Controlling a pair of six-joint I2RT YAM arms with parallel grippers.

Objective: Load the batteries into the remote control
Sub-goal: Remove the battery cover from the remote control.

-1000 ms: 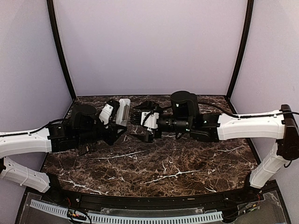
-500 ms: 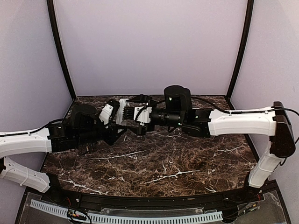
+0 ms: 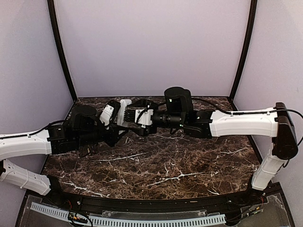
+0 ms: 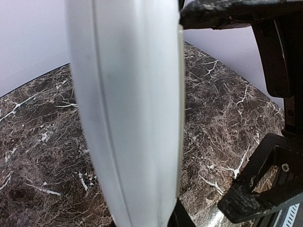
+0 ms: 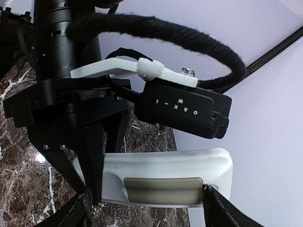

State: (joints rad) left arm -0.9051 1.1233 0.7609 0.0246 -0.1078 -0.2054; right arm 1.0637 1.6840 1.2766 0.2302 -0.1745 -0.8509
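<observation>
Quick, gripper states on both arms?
Left gripper: shut on the remote control.
Right gripper: open, jaws facing the remote control's battery-compartment side.

I count one small white rectangular plastic remote control (image 3: pixel 124 111), and on it one dull grey-green rectangular panel (image 5: pixel 163 190). I have two white-and-black jointed arms, my left arm (image 3: pixel 23 144) and my right arm (image 3: pixel 241 124), so two black end effectors: my left end effector (image 3: pixel 119 119) and my right end effector (image 3: pixel 134 116). There is one dark brown, white-veined marble table (image 3: pixel 165 165). One black boxy wrist camera (image 5: pixel 184 111) shows.
</observation>
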